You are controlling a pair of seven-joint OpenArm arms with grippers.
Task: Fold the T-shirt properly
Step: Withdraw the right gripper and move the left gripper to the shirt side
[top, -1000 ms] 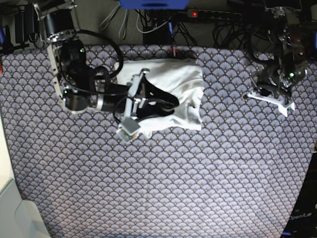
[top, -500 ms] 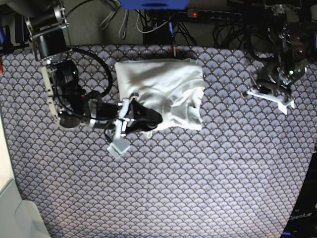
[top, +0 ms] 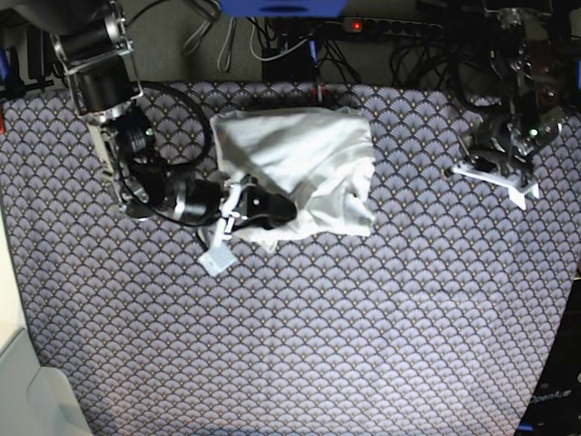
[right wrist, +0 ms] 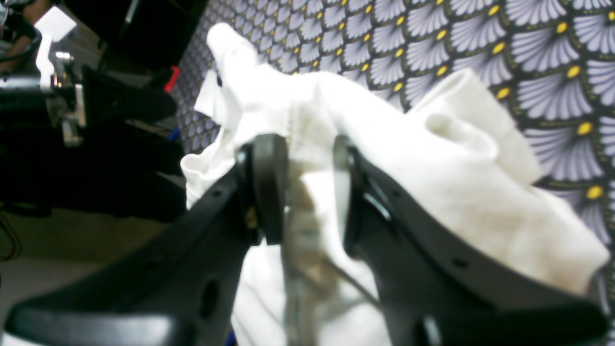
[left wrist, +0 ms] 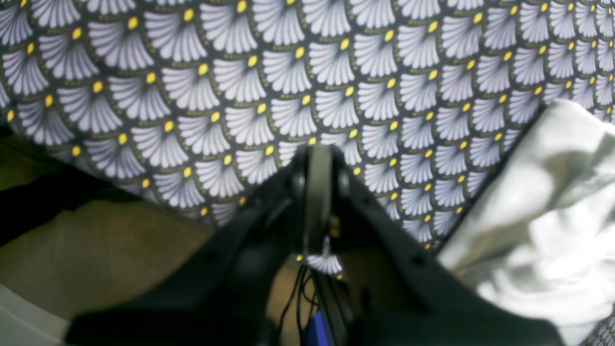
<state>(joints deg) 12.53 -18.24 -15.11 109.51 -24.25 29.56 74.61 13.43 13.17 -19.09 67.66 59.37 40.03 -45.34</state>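
Note:
The white T-shirt (top: 304, 163) lies folded into a rough rectangle at the back middle of the patterned table. My right gripper (top: 280, 211) reaches in from the left at the shirt's near-left edge. In the right wrist view the T-shirt (right wrist: 432, 158) shows beyond and through the gap of the right gripper (right wrist: 310, 190), whose black fingers (right wrist: 269, 187) stand part open. My left gripper (top: 486, 154) hangs far to the right, apart from the shirt. In its own view the left gripper (left wrist: 317, 192) is shut on nothing.
The table wears a fan-patterned cloth (top: 363, 327). Cables and a power strip (top: 390, 27) run along the back edge. A blurred, creased white surface (left wrist: 552, 226) fills the right side of the left wrist view; I cannot tell what it is.
My right gripper came off the top of the shirt, swung down-left, then settled at its near-left edge; the cloth there now bulges toward the front. The left arm stayed put.

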